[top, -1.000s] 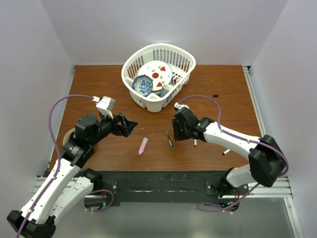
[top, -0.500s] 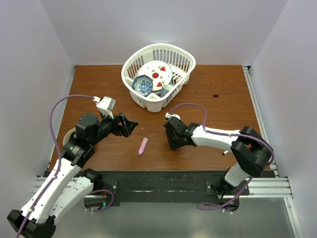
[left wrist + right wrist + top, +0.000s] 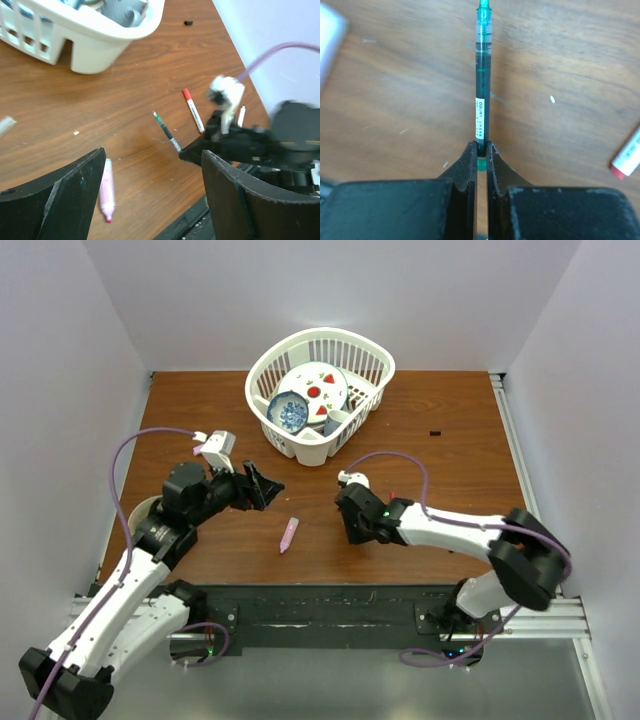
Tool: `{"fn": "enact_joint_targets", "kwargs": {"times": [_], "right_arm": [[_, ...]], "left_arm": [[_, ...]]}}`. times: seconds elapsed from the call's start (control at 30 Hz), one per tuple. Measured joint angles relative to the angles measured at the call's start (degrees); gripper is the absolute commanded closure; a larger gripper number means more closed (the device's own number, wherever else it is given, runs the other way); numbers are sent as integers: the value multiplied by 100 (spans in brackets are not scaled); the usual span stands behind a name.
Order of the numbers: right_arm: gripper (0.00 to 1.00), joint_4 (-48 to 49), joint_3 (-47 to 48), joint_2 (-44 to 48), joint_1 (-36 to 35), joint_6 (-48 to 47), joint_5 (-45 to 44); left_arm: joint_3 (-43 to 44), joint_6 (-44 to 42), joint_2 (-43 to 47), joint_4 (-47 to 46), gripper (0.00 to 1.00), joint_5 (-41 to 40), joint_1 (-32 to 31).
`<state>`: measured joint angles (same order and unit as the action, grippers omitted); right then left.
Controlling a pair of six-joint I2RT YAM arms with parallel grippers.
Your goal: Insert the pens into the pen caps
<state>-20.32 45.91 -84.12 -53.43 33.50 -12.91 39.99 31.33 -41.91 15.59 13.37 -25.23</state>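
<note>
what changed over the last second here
The right arm swung left and nearer, down to the dark pen, and its jaws shut on the barrel. The left arm edged slightly farther out, jaws open. The pink marker and the basket stayed put.

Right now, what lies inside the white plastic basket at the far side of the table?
Inside the white plastic basket are a white plate with red marks, a blue patterned bowl and a pale cup. The basket's floor and anything beneath the dishes are covered.
</note>
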Motion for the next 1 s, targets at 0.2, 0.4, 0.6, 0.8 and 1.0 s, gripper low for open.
{"fn": "enact_joint_targets", "kwargs": {"times": [0.2,0.4,0.6,0.8,1.0], "right_arm": [[100,420,-116,1467,-177,153,278],[100,715,-111,1897,-461,372,525],[100,800,20,1908,-673,498,566],[100,890,120,1932,-734,551,640],[69,1058,120,1915,-741,579,671]], "left_arm": [[-348,634,-463,-721,22,428,-2],[-352,957,-1106,-1532,29,584,-197],[-345,1075,-1735,-1950,38,577,-686],[-343,1189,-1987,-2072,89,597,-898],[-186,1432,-1943,-2417,100,927,-970]]}}
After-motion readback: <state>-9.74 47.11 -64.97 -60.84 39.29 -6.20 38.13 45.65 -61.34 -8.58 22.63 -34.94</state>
